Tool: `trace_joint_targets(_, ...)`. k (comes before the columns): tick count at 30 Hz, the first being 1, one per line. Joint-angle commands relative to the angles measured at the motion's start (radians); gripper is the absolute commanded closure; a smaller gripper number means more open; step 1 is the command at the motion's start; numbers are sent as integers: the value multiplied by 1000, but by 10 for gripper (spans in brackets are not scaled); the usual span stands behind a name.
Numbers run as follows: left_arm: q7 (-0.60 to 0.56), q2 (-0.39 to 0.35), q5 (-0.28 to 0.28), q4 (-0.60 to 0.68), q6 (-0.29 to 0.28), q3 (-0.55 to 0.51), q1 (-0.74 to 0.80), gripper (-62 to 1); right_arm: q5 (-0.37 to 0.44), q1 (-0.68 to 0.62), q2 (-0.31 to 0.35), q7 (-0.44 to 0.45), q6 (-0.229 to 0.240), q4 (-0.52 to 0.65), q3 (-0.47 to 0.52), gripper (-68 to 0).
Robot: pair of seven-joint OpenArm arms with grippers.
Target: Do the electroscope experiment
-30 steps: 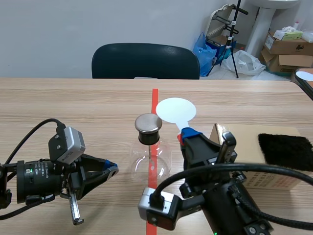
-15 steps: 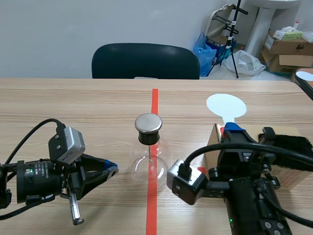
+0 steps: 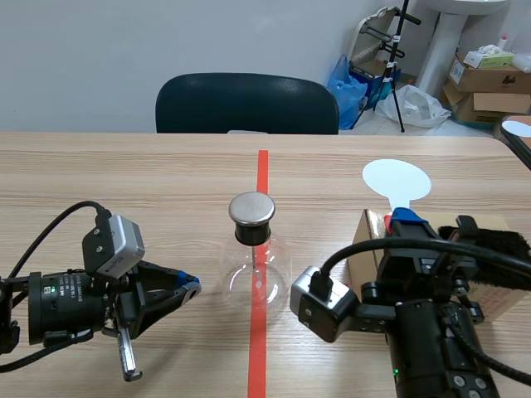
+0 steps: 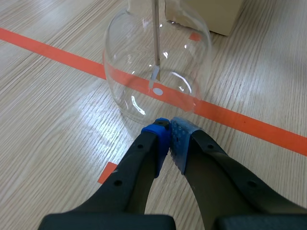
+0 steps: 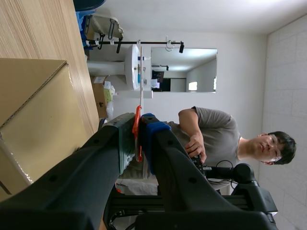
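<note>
Your right gripper [image 3: 401, 220] clamped the white paddle [image 3: 397, 179] above the box [image 3: 363, 249].
Left gripper [image 4: 170, 125] sat closed and empty just short of the flask [image 4: 156, 72]; right arm [image 3: 431, 332] half hid, probably, a black cloth [image 3: 502, 239].

Wood-grain table with two things standing on it.
Your table [image 3: 124, 174] carries a round glass flask [image 4: 158, 62] just ahead of the left pincer [image 4: 169, 125], sitting across the orange-red tape line [image 4: 249, 125]. A cardboard box [image 5: 33, 110] stands close beside the right pincer [image 5: 136, 124], beyond the flask from the left one.
</note>
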Motion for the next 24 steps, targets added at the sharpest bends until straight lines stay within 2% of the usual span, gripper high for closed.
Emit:
trace_joint_targets(1, -15, 2, -14, 18, -8, -5, -8, -30, -1, 11, 14, 10, -11, 6, 2, -10)
trace_joint_targets(9, -15, 2, -14, 18, -8, -5, -8, -30, -1, 11, 13, 143, -11, 6, 2, -10)
trace_joint_targets(24, -15, 2, -14, 18, -8, -5, -8, -30, -1, 11, 14, 508, -11, 6, 2, -10)
